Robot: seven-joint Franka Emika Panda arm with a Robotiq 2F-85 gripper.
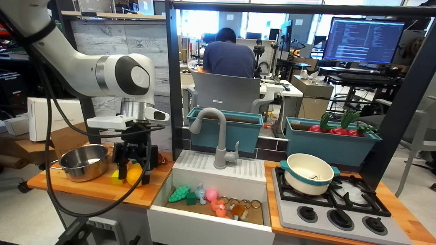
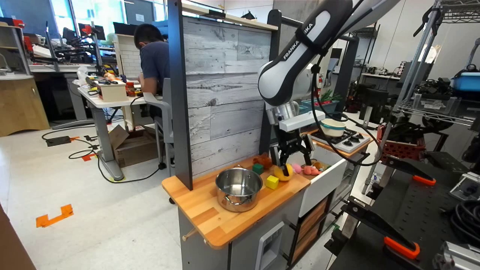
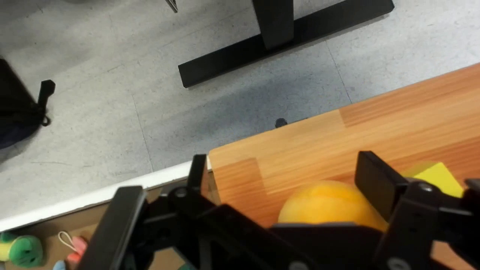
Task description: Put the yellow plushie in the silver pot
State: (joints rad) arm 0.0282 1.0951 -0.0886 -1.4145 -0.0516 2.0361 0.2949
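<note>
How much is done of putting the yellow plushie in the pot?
Done: the gripper is at the plushie. In hand: the grasp, probably; the gripper is open. Left: gripping the plushie and moving it into the pot, which has no plushie inside yet.

The far windows (image 1: 199, 23) are glaring near-white in both exterior views, pouring in bright light. The silver pot (image 2: 240, 200) is gleaming with reflections; the far-right monitor (image 1: 363, 41) is glowing, its text blurring. In the wrist view, soft shadow is dimming the floor (image 3: 242, 99), while the pincer (image 3: 283, 168) is appearing slightly out of focus.
</note>
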